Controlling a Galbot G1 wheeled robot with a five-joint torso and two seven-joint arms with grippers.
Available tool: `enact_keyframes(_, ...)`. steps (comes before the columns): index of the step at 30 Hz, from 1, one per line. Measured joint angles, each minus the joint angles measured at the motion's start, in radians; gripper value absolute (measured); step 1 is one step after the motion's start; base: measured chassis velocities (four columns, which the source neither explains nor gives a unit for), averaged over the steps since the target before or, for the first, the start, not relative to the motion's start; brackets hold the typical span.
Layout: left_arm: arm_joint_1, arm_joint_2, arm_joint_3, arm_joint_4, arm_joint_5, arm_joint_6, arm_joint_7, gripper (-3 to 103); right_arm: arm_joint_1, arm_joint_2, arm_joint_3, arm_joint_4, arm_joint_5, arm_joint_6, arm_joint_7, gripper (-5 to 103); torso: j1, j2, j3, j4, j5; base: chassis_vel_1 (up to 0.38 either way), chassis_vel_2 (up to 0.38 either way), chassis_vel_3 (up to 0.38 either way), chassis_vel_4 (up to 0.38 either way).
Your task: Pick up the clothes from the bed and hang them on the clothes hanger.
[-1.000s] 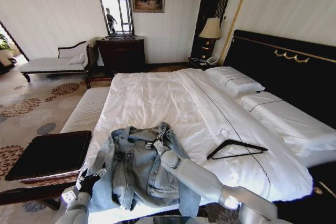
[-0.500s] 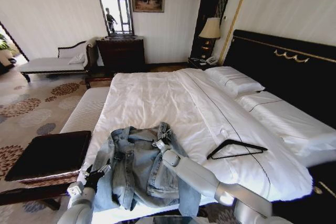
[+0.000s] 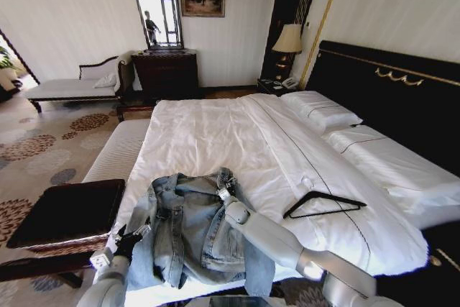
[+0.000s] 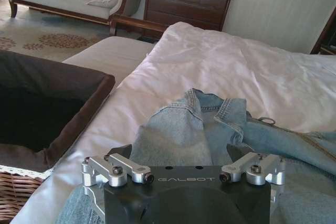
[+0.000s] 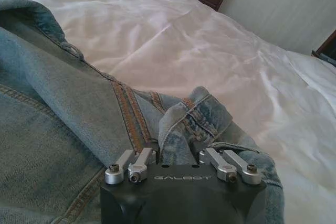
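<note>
Faded light-blue denim jacket (image 3: 190, 231) lies bunched at the near edge of the wide white-duveted bed (image 3: 215, 141), its hem lying by the near long side. My right gripper (image 3: 226, 193) is on its collar, jaws pinching a denim fold. My left gripper (image 3: 129, 239) sits at the jacket's left border, jaws wide open above the cloth there. Off to the right, apart from the jacket, rests the slim black triangular hanger (image 3: 323, 205). Beyond, open white duvet stretches to the pillows.

The right hand, not the left (image 3: 129, 236), grips the denim jacket (image 3: 188, 231) (hanger (image 3: 323, 205) lies beside).
</note>
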Motion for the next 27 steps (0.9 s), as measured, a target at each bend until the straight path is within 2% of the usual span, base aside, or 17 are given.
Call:
enact_keyframes(2, 0.001, -0.001, 0.000, -0.003, -0.002, 0.000, 0.000, 100, -0.010, -0.013, 0.012, 0.036, 0.057, -0.015, 0.020, 24, 0.000, 0.000, 0.000, -0.0001, 0.0001, 0.000, 0.000, 0.000, 0.000)
enact_keyframes(4, 0.001, -0.001, 0.000, -0.004, -0.002, 0.000, 0.000, 100, -0.013, -0.018, 0.017, 0.049, 0.077, -0.021, 0.027, 24, 0.000, 0.000, 0.000, 0.0000, 0.0001, 0.000, 0.000, 0.000, 0.000)
enact_keyframes(5, 0.003, -0.002, -0.001, -0.005, -0.002, 0.000, -0.001, 100, -0.023, -0.031, 0.028, 0.085, 0.132, -0.035, 0.044, 19, 0.000, 0.000, 0.000, 0.0000, 0.0001, 0.000, 0.000, 0.000, 0.000)
enact_keyframes(6, 0.003, -0.002, 0.000, -0.005, -0.002, 0.000, -0.001, 100, -0.024, -0.034, 0.030, 0.090, 0.141, -0.037, 0.048, 19, 0.000, 0.000, 0.000, 0.0001, 0.0002, 0.000, 0.000, 0.000, 0.000)
enact_keyframes(7, 0.003, -0.004, -0.001, -0.005, -0.002, 0.000, -0.001, 100, -0.043, -0.064, 0.056, 0.159, 0.249, -0.058, 0.080, 8, 0.000, 0.000, 0.000, 0.0001, 0.0001, 0.000, 0.000, 0.000, 0.000)
enact_keyframes(8, 0.003, -0.004, -0.001, -0.005, -0.002, 0.000, -0.002, 100, -0.055, -0.081, 0.073, 0.197, 0.316, -0.071, 0.099, 3, 0.000, 0.000, 0.000, 0.0000, 0.0001, 0.000, 0.000, 0.000, 0.000)
enact_keyframes(9, 0.003, -0.005, 0.000, -0.005, -0.003, 0.000, -0.001, 100, -0.067, -0.097, 0.089, 0.236, 0.380, -0.084, 0.116, 3, 0.000, 0.000, 0.000, -0.0001, 0.0002, 0.000, 0.000, 0.000, 0.000)
enact_keyframes(10, 0.003, -0.005, 0.000, -0.005, -0.003, 0.000, -0.001, 100, -0.067, -0.097, 0.089, 0.236, 0.380, -0.084, 0.116, 3, 0.000, 0.000, 0.000, -0.0001, 0.0002, 0.000, 0.000, 0.000, 0.000)
enact_keyframes(11, 0.003, -0.005, 0.000, -0.005, -0.003, 0.000, -0.002, 100, -0.077, -0.110, 0.103, 0.270, 0.427, -0.093, 0.130, 3, 0.000, 0.000, 0.000, -0.0001, 0.0001, 0.000, 0.000, 0.000, 0.000)
enact_keyframes(12, 0.001, -0.006, 0.000, -0.005, -0.003, 0.000, -0.003, 100, -0.099, -0.147, 0.131, 0.338, 0.514, -0.106, 0.150, 3, 0.000, 0.000, 0.000, 0.0000, 0.0001, 0.000, 0.000, 0.000, 0.000)
enact_keyframes(14, -0.001, -0.006, 0.002, -0.002, -0.003, 0.000, -0.003, 100, -0.137, -0.202, 0.163, 0.428, 0.594, -0.115, 0.159, 3, 0.000, 0.000, 0.000, -0.0003, 0.0000, 0.000, 0.000, 0.000, 0.000)
enact_keyframes(22, -0.004, -0.012, 0.014, 0.002, -0.001, 0.000, -0.003, 100, -0.294, -0.296, 0.282, 0.625, 0.734, -0.130, 0.137, 3, 0.000, 0.000, 0.000, -0.0003, 0.0001, 0.000, 0.000, 0.000, 0.000)
enact_keyframes(27, -0.010, -0.011, 0.025, 0.005, 0.001, 0.000, -0.006, 100, -0.351, -0.314, 0.297, 0.640, 0.701, -0.147, 0.098, 3, 0.000, 0.000, 0.000, -0.0001, 0.0001, 0.000, 0.000, 0.000, 0.000)
